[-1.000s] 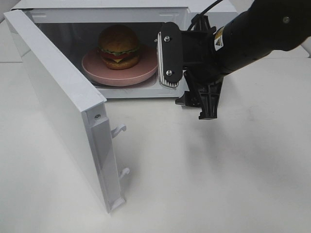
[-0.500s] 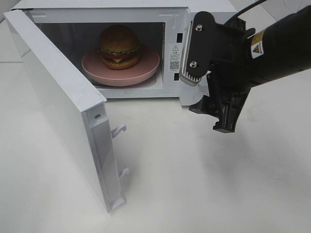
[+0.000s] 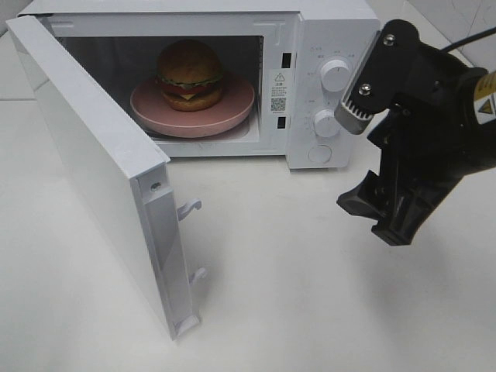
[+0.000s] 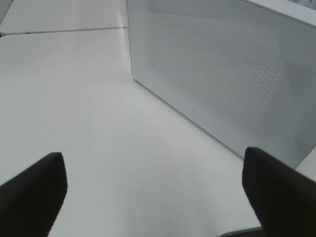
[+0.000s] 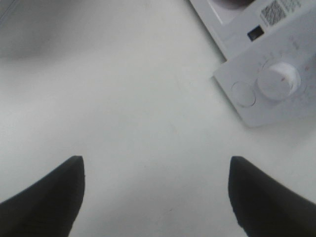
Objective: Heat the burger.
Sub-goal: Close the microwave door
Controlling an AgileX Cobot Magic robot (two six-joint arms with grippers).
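Observation:
The burger (image 3: 190, 75), with a domed brown bun and green and red filling, sits on a round pink plate (image 3: 232, 105) inside the white microwave (image 3: 325, 15). The microwave door (image 3: 93, 163) hangs wide open, swung out to the front left. My right gripper (image 3: 364, 163) hovers open and empty over the table, just right of the control panel and clear of the cavity. The right wrist view shows the same gripper (image 5: 155, 197) above bare tabletop. My left gripper (image 4: 155, 192) is open with nothing between its fingers, facing a perforated white wall of the microwave (image 4: 222, 74); it is out of the exterior view.
Two white knobs (image 3: 335, 75) (image 3: 326, 122) and a round button (image 3: 319, 153) sit on the control panel; one knob (image 5: 279, 79) also shows in the right wrist view. Two door latch hooks (image 3: 190, 208) stick out of the door's edge.
My right gripper has pulled away from the microwave opening, moving right and toward the front, uncovering the control panel. Burger, plate and door have not moved.

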